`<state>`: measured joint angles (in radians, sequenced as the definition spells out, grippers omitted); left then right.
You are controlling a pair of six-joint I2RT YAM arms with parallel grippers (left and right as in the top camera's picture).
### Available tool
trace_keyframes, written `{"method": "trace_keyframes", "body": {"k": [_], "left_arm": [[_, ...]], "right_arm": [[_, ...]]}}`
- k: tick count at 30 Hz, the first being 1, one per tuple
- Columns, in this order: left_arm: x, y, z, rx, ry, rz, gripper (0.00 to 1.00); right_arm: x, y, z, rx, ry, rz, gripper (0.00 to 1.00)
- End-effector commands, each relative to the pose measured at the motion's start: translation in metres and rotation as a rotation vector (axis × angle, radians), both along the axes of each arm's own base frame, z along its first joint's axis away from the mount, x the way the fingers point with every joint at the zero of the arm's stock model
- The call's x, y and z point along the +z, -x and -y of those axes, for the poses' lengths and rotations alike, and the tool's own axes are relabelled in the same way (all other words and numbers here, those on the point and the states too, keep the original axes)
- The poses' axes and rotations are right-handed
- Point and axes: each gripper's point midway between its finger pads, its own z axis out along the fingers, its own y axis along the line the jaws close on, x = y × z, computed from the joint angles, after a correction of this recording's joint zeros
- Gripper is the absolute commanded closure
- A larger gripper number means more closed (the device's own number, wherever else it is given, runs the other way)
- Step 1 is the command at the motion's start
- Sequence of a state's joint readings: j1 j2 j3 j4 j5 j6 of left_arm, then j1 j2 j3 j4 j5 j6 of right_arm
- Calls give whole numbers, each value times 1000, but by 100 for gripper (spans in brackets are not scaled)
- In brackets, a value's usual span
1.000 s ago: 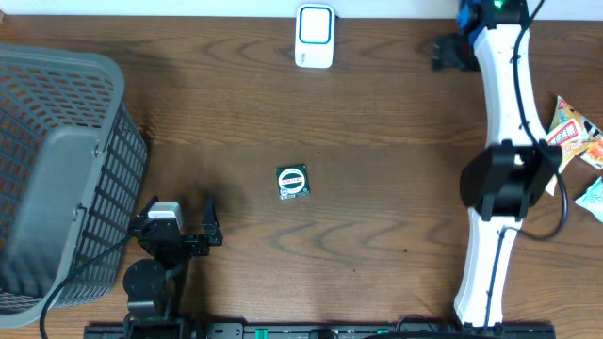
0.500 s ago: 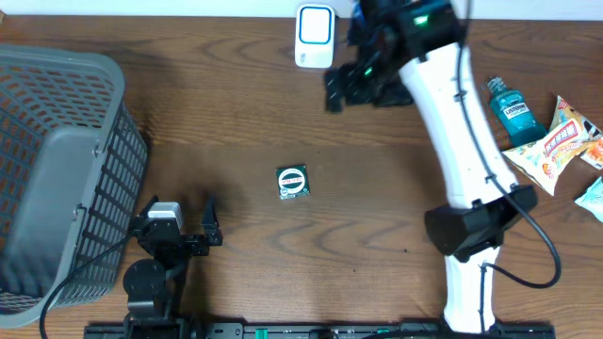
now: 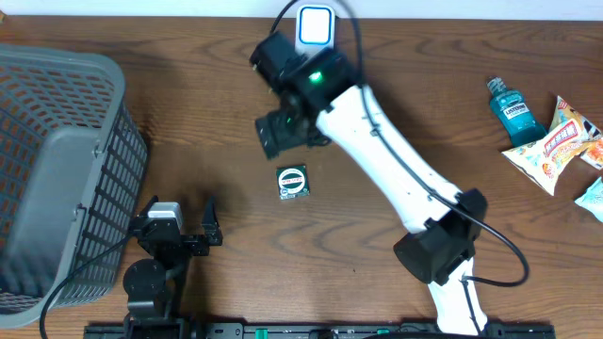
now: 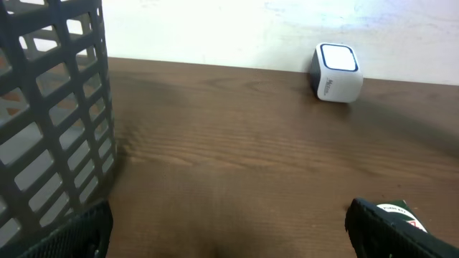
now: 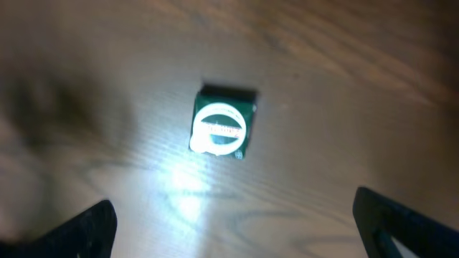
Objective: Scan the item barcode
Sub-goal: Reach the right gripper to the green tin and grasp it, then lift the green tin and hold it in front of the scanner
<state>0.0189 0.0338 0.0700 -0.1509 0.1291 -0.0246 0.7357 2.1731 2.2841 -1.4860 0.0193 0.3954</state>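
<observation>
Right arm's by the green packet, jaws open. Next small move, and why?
Probably ease the right gripper forward and down until the green packet sits between its fingers. The jaws stand open, and the packet lies flat on the table, untouched, just ahead of the fingertips in the wrist view.

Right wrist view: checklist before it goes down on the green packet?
1. Right gripper open: ok, fingertips spread at both lower corners of the wrist view.
2. Packet in sight, nothing over it: ok.
3. Gripper centred over packet: not ok. Overhead shows it just on the scanner side of the packet. The wrist view has the packet ahead of the fingertips, not between them.
4. Wrist image sharp: not ok, blurred.
5. Barcode located: cannot tell, only the round-label face shows.
6. Left gripper out of the way: ok, open beside the basket.
</observation>
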Motion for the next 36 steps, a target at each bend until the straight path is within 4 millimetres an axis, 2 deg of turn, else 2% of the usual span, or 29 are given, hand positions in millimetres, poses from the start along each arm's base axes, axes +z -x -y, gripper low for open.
{"method": "trace_keyframes", "body": {"k": [1,4,8,13,24,29,36], "left_arm": [[-13,1,1,-11,-9,-38,0],[-13,1,1,-11,-9,-38,0],[-13,1,1,-11,-9,-38,0],[-13,1,1,-11,-9,-38,0],[-13,1,1,-11,-9,-38,0],[-13,1,1,-11,-9,-38,0],[-13,1,1,-11,-9,-38,0]], "right_arm": [[-44,17,1,6,88,-60,1],[-64,25,0,20,111,-82,1],[-86,24,-9,27,79,-84,1],[-125,27,-14,36,30,-108,1],[-163,13,-20,58,-10,-66,2],[-186,15,-13,49,26,-106,13],[-192,22,-12,40,30,-147,45]]}}
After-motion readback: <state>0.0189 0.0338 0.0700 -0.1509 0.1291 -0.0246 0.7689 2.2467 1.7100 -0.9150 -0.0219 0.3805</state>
